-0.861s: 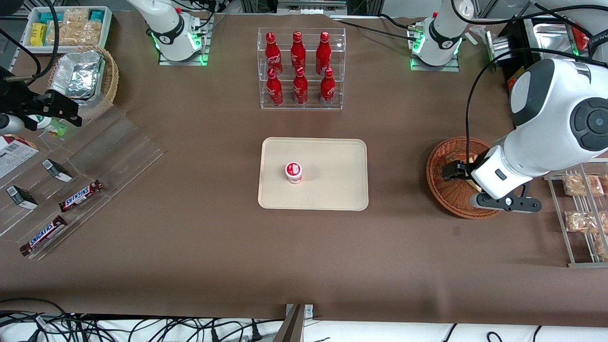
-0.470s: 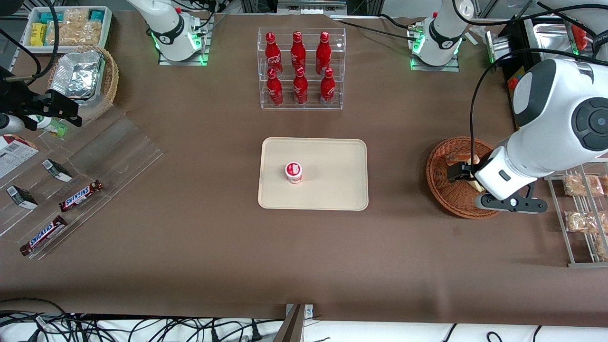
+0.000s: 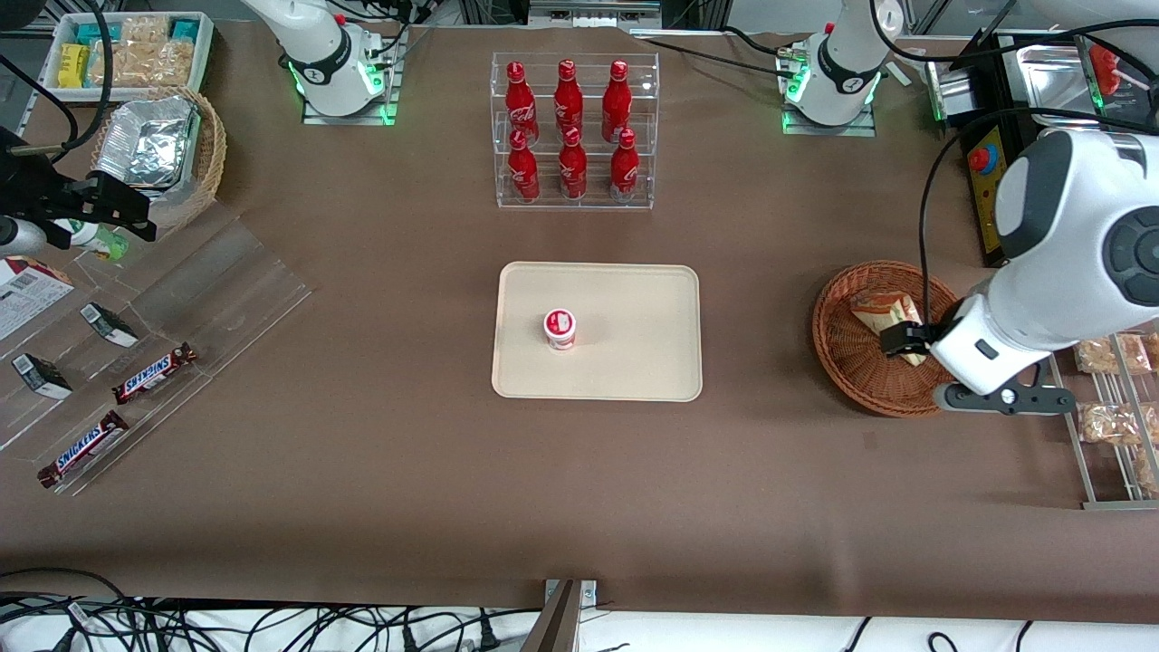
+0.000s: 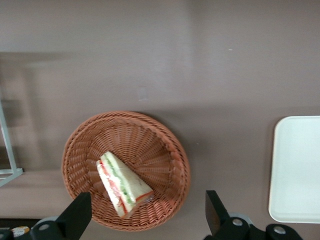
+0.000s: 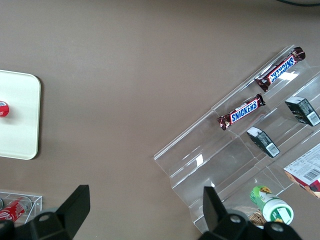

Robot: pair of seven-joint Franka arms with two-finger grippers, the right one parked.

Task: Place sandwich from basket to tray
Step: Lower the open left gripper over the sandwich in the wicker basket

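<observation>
Moved since the earlier frames: gripper (image 3: pixel 901 340), formerly over the middle of the basket (image 3: pixel 847 362), now sits above the basket's edge nearest the working arm's end of the worktop (image 3: pixel 362 471), leaving more of the sandwich (image 3: pixel 883 315) uncovered in the front view.

Snickers bars (image 3: pixel 118 407): two, lying in a clear acrylic rack (image 3: pixel 226 299) toward the parked arm's end of the worktop.

Red bottles (image 3: pixel 569 131): six, upright in a clear stand, farther from the front camera than the tray.

Tray (image 3: pixel 634 362): cream, rectangular, flat on the worktop near its centre. Carries one small cup (image 3: pixel 560 328) with a red-and-white lid. Well apart from the basket.

Basket, also (image 4: pixel 165 145): round, reddish-brown wicker, toward the working arm's end of the worktop.

Sandwich, also (image 4: pixel 122 182): triangular wedge, pale bread with green and red layers, lying on its side inside the basket, not touching any finger. In the wrist view it lies below the gripper (image 4: pixel 145 220), between the two fingers (image 4: pixel 75 215) but closer to one than the other.

Gripper state: fingers spread wide, empty, held above the basket.

Snack packets (image 3: pixel 1109 421): on a wire rack just beside the basket, at the working arm's end.
</observation>
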